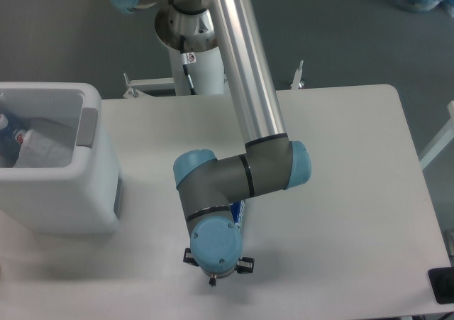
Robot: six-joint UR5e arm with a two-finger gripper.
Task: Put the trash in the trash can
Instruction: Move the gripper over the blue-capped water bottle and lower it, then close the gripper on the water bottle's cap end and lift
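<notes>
The trash can is a large white bin with a grey panel on its rim, standing at the table's left edge. Inside it lie a pale white sheet and, at the far left, something with blue and red marks. A sliver of blue-labelled trash peeks out on the table from under the arm's forearm; the rest of it is hidden. My gripper points straight down near the table's front edge, right of the can. The blue wrist cap covers its fingers.
The white table stretches to the right of the arm. The arm's silver tube slants across the middle from its base at the back. A dark object sits at the front right corner.
</notes>
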